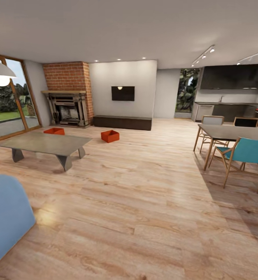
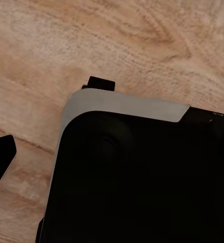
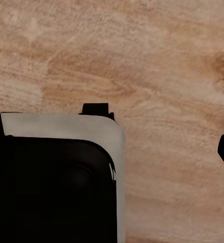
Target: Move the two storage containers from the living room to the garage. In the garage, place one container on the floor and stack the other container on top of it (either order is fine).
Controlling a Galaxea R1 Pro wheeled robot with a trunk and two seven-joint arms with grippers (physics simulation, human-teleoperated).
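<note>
containers sit far ahead on the living room planks: one (image 1: 110, 136) in the open, the other (image 1: 54, 131) behind the low desk (image 1: 47, 144). arms tucked for driving; can't tell either tool's spread.

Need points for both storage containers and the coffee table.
Left storage container (image 1: 54, 131), head view, on its orange rim behind the table.
Right storage container (image 1: 109, 136), head view, on its front wall.
Coffee table (image 1: 47, 142), head view, on its grey top.
</note>
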